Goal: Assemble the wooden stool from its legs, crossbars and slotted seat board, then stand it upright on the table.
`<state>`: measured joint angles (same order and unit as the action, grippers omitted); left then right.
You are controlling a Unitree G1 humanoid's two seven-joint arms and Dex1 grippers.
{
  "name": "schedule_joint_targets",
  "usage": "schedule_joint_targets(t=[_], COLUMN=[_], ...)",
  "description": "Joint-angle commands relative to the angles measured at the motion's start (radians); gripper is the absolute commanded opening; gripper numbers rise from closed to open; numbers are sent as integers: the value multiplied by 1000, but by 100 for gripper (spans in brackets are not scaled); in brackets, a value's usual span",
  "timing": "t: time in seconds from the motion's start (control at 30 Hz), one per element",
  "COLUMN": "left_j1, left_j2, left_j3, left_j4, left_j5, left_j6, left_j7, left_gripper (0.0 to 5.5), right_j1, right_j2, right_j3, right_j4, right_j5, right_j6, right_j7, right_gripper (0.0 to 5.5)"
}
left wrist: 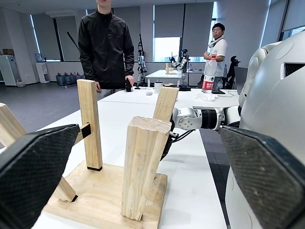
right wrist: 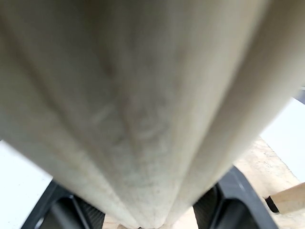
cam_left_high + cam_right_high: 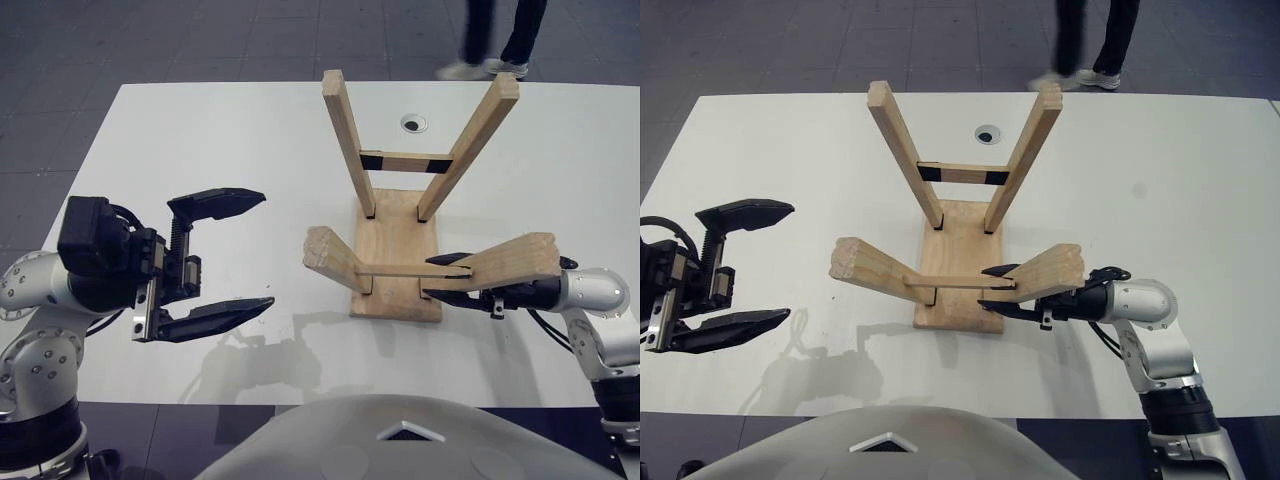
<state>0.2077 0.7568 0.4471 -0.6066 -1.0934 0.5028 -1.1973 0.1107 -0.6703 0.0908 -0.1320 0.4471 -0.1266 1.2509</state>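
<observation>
The stool lies upside down: its seat board (image 3: 396, 238) rests flat on the white table with the legs pointing up. The two far legs (image 3: 346, 140) (image 3: 470, 145) are joined by a crossbar (image 3: 405, 161). The near left leg (image 3: 330, 256) and near right leg (image 3: 516, 258) lean outward, linked by a thin crossbar (image 3: 405, 270). My right gripper (image 3: 432, 276) is shut on the near right leg close to the board; that leg (image 2: 143, 95) looms large in the right wrist view. My left gripper (image 3: 266, 250) hangs open to the left of the stool, apart from it, its fingers (image 1: 33, 167) wide.
A round cable hole (image 3: 414, 122) sits in the table (image 3: 200, 130) behind the stool. Bare tabletop lies left of the stool and around my left gripper. The near table edge runs just below both arms.
</observation>
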Motion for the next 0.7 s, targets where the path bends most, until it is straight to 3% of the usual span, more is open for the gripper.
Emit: schedule_joint_targets(t=[0.03, 0.43, 0.63, 0.7], left_j1=[10, 12, -97, -118], left_j2=[17, 8, -50, -36], left_j3=[12, 53, 38, 9], left_j4=[-19, -104, -292, -381], left_j5=[-1, -101, 55, 19], left_j6=[7, 11, -38, -28], left_j7=[21, 113, 569, 678], left_gripper=[550, 550, 550, 550], right_j1=[15, 56, 50, 50], right_j2=[-43, -27, -19, -15], right_j3=[34, -2, 9, 12], right_j4=[54, 44, 61, 68], right_j5=[-117, -60, -70, -73], right_j6=[22, -61, -79, -84], right_j7=[-26, -54, -64, -67], right_gripper=[208, 208, 208, 208])
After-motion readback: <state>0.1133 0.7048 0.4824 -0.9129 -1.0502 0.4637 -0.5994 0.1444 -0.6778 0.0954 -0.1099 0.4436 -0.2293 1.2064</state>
